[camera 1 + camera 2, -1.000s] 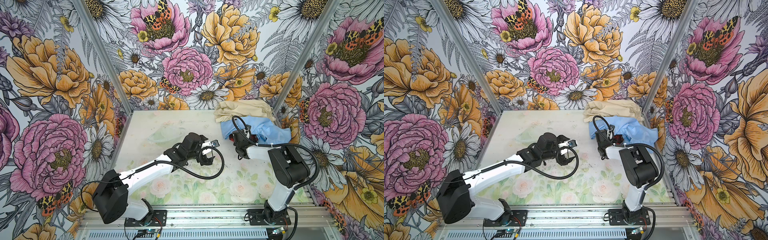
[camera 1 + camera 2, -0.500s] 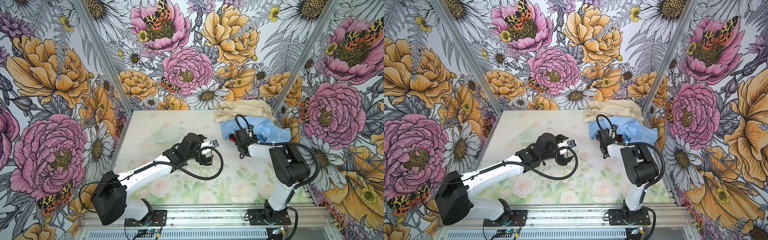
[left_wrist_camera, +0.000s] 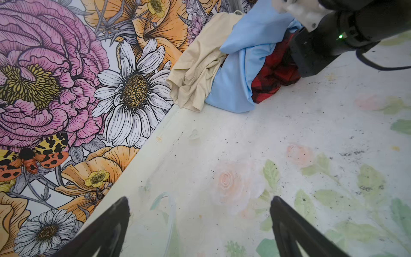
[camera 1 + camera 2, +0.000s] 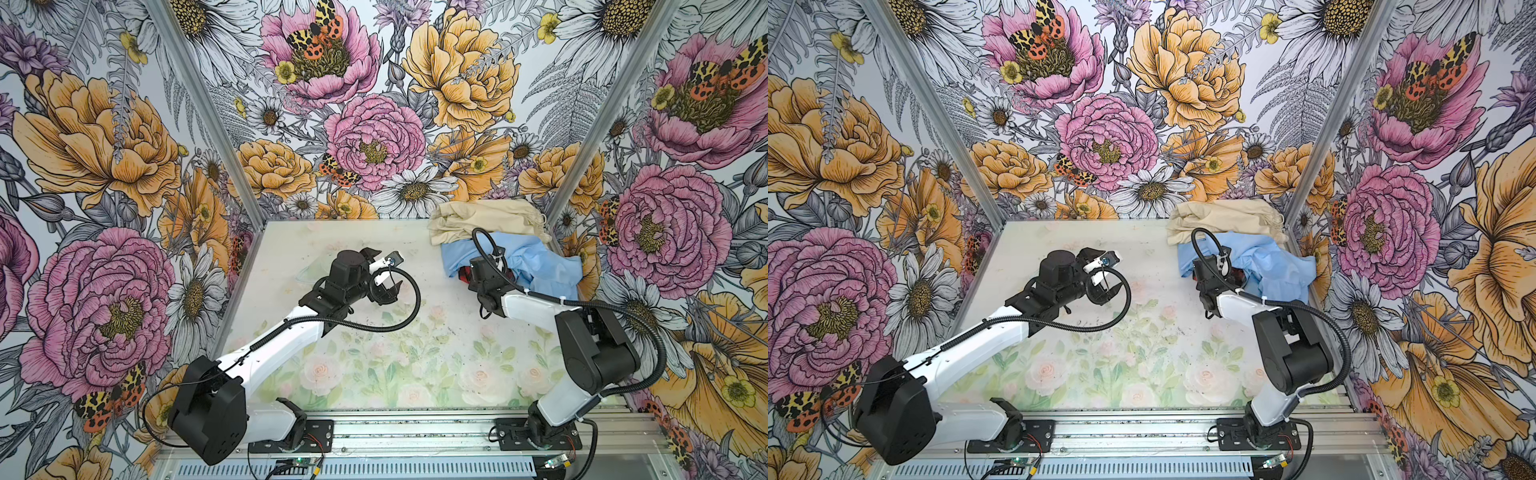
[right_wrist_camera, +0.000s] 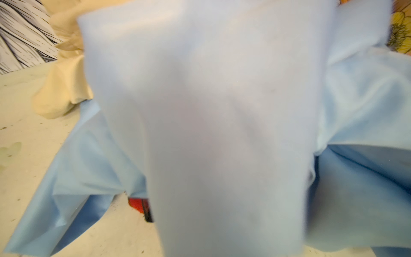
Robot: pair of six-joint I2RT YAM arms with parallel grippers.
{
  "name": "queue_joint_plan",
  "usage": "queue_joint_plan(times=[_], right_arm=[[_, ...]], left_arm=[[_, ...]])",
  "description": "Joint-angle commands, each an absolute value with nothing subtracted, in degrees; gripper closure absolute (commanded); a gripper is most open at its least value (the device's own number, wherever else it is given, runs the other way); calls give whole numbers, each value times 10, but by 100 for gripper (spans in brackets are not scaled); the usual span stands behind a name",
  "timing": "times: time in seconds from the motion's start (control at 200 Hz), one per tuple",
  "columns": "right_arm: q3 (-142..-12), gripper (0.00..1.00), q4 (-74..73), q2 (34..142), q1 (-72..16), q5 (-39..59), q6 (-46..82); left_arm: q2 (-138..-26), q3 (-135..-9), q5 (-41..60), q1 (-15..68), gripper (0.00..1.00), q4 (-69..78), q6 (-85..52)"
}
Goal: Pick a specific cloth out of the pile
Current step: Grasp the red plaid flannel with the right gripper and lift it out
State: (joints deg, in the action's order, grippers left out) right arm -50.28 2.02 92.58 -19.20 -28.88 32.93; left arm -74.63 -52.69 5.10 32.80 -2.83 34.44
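The pile sits in the back right corner: a cream cloth [image 4: 478,216] [image 3: 195,73] with a light blue cloth [image 4: 536,266] [image 4: 1266,257] [image 3: 235,84] in front of it. The red-and-black checked cloth [image 3: 273,75] [image 4: 463,274] [image 5: 139,203] pokes out from under the blue one. My right gripper [image 4: 482,269] [image 3: 311,51] is pushed into the pile right at the checked cloth. Blue fabric drapes over its camera and hides its fingers. My left gripper [image 4: 384,270] [image 3: 199,199] hovers open over bare table left of the pile, holding nothing.
The table [image 4: 374,332] is walled by floral panels on the left, back and right. The pile lies against the back wall and the right corner post [image 4: 557,208]. Both arm bases stand on the front rail [image 4: 415,428].
The right gripper has nudged a little deeper into the pile and closed. The left gripper has drifted slightly left and back, still open.
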Motion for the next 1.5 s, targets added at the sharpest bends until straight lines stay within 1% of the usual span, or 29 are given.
queue_joint_plan(times=[0.0, 0.08, 0.205, 0.36, 0.425, 0.5, 0.585, 0.736, 0.836, 0.946, 1.001, 1.046, 1.156, 1.286, 1.381, 1.496], right_arm=[[-509, 100, 60, 867, -196, -264, 309], [-538, 100, 103, 832, -194, -267, 288], [-628, 100, 161, 799, -188, -266, 244], [-824, 100, 232, 821, -130, -260, 189], [-918, 100, 263, 844, -109, -238, 174], [-1023, 100, 285, 870, -109, -202, 154], [-1139, 100, 313, 908, -116, -134, 154], [-1316, 100, 333, 992, -173, 4, 153], [-1447, 100, 331, 1080, -219, 87, 196], [-1643, 100, 326, 1213, -286, 114, 234], [-1707, 100, 302, 1262, -317, 114, 256], [-1708, 100, 261, 1277, -337, 125, 277], [-1647, 100, 161, 1272, -382, 122, 298], [-1597, 100, 144, 1265, -405, 93, 283], [-1497, 100, 141, 1239, -401, 70, 274], [-1323, 100, 127, 1207, -400, 52, 237]], left_arm=[[-745, -521, 69, 323, 1, -7, 330], [-749, -527, 74, 322, 1, -8, 325], [-751, -543, 82, 321, 1, -15, 310], [-742, -546, 91, 321, 1, -17, 299], [-738, -550, 91, 320, 1, -18, 295], [-729, -554, 95, 317, 1, -19, 287], [-717, -555, 109, 308, 1, -18, 276], [-694, -556, 131, 276, 1, -9, 256], [-675, -552, 144, 247, 1, 0, 243], [-650, -542, 157, 204, 1, 19, 223], [-639, -534, 161, 181, 1, 31, 217], [-633, -528, 161, 165, 1, 39, 214], [-629, -522, 158, 130, 1, 51, 205], [-626, -519, 149, 102, 1, 57, 195], [-625, -516, 146, 93, 1, 59, 197], [-627, -515, 139, 91, 1, 55, 201]])
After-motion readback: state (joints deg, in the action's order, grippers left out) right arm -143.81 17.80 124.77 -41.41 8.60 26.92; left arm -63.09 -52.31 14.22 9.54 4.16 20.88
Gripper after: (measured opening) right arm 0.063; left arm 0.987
